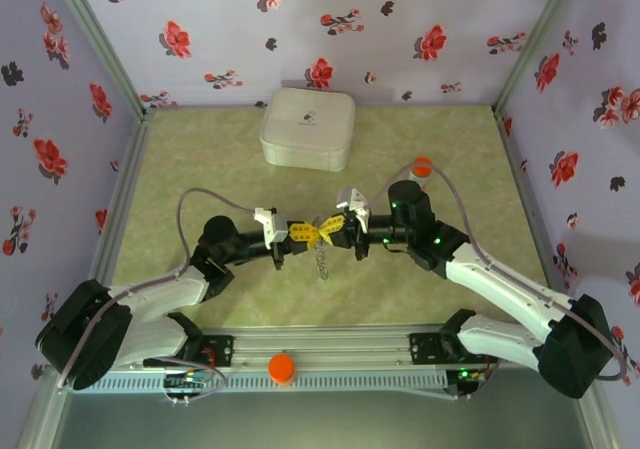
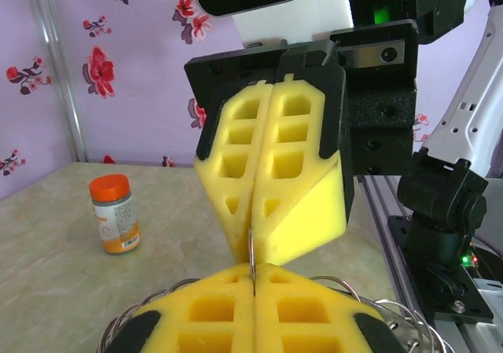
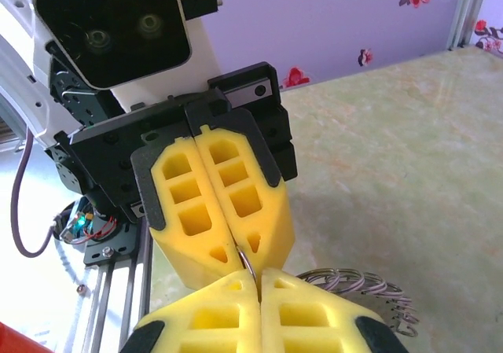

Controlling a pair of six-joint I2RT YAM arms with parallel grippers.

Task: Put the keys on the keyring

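Observation:
My left gripper [image 1: 308, 235] and right gripper [image 1: 328, 231] meet tip to tip above the middle of the table. Both pairs of yellow foam fingers are shut on one thin metal loop [image 2: 252, 265] of the keyring, which stands on edge between them. The rest of the keyring [image 1: 322, 262], a bunch of grey wire coils, hangs under the fingers [image 3: 354, 282]. In the left wrist view the right gripper [image 2: 252, 252] faces my own left gripper [image 2: 253, 281]. In the right wrist view the left gripper [image 3: 240, 255] points down at my own right gripper [image 3: 259, 288]. The keys are hidden.
A white rounded-square case [image 1: 307, 127] lies at the back of the table. An orange-capped bottle [image 1: 421, 167] stands behind the right arm, also seen as the bottle [image 2: 114, 213] in the left wrist view. An orange cap [image 1: 282, 367] sits on the front rail. Flowered walls enclose three sides.

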